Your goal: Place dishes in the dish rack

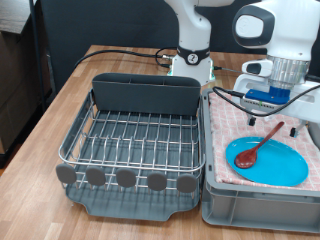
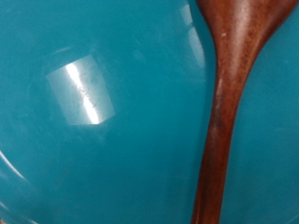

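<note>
The dish rack (image 1: 100,150), a wire grid on a dark grey tray with a tall grey back compartment (image 1: 145,92), stands at the exterior view's left, and I see no dish in it. The bright-blue plate (image 1: 288,165) lies on the pink checkered cloth at the right. The reddish-brown wooden spoon (image 1: 262,145) rests across the plate with its bowl on the blue surface. My gripper (image 1: 270,100) hangs above the spoon's handle. The wrist view shows only the plate (image 2: 93,140) and the spoon (image 2: 229,93) close up, no fingers. The white mug is out of view.
The pink checkered cloth (image 1: 225,130) lines a grey bin (image 1: 250,205) right beside the rack. Round grey discs (image 1: 125,178) line the rack's front edge. Black cables (image 1: 110,55) run across the wooden table behind the rack, near the robot base (image 1: 192,62).
</note>
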Available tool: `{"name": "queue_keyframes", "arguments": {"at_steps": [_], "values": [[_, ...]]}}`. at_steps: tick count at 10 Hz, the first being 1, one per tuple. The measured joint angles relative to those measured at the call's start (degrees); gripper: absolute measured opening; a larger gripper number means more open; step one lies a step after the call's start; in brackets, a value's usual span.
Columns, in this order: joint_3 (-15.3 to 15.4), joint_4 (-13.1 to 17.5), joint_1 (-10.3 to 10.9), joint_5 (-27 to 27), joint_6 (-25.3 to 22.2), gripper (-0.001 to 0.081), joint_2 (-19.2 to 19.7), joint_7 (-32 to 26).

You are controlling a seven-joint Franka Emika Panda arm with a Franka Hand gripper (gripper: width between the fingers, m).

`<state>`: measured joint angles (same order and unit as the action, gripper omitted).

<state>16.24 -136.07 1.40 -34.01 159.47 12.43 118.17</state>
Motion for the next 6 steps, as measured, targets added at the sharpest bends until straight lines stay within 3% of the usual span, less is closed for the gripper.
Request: {"name": "queue_keyframes", "arguments": {"at_steps": [6], "values": [[-1.93,0.41,1.81,-4.21,1.62,0.0803,2.73,5.32]]}}
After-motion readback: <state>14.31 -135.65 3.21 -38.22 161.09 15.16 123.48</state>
